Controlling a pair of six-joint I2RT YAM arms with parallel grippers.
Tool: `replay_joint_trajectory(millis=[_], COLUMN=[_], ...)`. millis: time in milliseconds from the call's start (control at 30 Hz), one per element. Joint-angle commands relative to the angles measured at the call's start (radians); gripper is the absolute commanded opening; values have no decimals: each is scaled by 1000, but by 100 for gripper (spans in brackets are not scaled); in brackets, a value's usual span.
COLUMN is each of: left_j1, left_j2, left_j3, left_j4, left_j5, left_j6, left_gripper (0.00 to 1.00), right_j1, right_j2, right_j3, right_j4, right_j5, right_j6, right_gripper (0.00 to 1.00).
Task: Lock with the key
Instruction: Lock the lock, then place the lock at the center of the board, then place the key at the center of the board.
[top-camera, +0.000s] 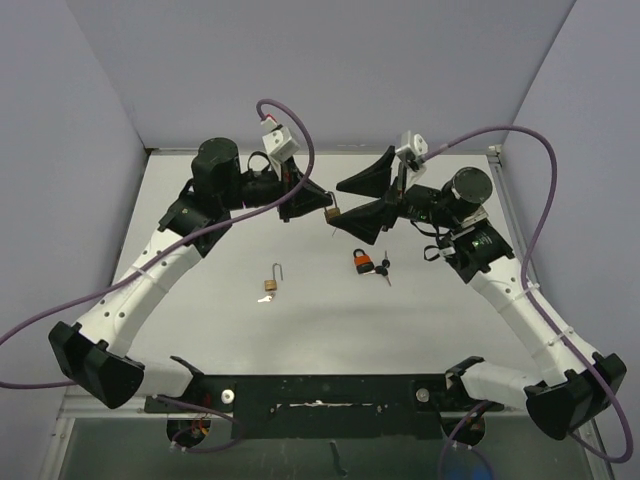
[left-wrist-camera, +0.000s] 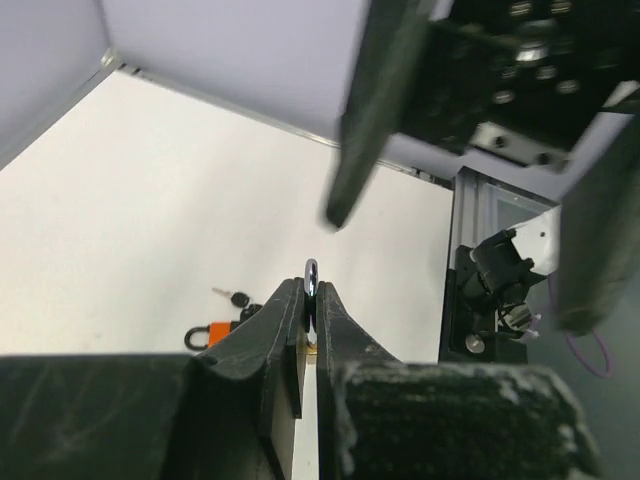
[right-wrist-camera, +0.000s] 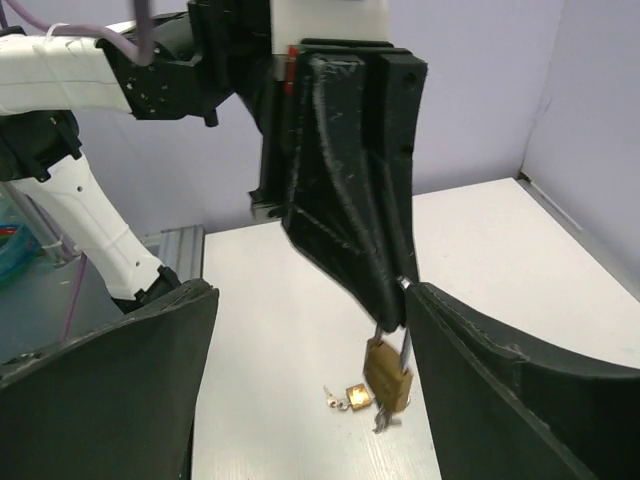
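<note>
Past the orange padlock on the bench, my left tool is clamped on the shackle of the brass padlock, which hangs body-down in mid-air. My right tool gapes wide from the right, the lock just between its fingertips

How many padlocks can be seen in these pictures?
3. One brass padlock hangs from the left gripper; a small padlock lies open on the table; an orange padlock lies to its right. Others may be hidden.
</note>
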Motion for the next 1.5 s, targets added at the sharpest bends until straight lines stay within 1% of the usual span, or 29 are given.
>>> replay_joint_trajectory(millis=[0,100,200,433,600,733,867,1033,1133,1167,1233,1367,1467], left_j1=[67,87,88,88,88,87,87,87,87,87,87,88,88], left_j2=[-7,4,10,-3,-21,-30,-36,-34,-29,-28,-26,-22,-17], left_j3=[84,119,139,141,118,103,91,82,79,79,77,72,68], left_j4=[18,16,21,54,67,101,101,102,108,112,119,120,122], left_j5=[1,14,40,111,113,128,118,109,107,107,109,98,81], left_j6=[-41,-51,-74,-152,-173,-204,-206,-205,-207,-208,-209,-203,-196], left_gripper=[0,0,0,0,0,0,0,0,0,0,0,0,0], right_j1=[10,10,12,26,34,39,46,56,59,60,60,62,63], right_j2=[-93,-123,-139,-126,-92,-69,-49,-27,-18,-16,-12,-7,-9], right_j3=[-14,-39,-75,-159,-149,-147,-140,-127,-123,-122,-121,-126,-130], right_j4=[-149,-221,-241,-145,-97,-47,5,43,55,53,55,68,67], right_j5=[87,143,195,282,282,286,281,264,256,257,254,248,236], right_j6=[-97,-135,-150,-123,-120,-116,-103,-85,-77,-75,-74,-63,-58], right_gripper=[78,79,78,75,72,70,69,62,54,49,38,1,0])
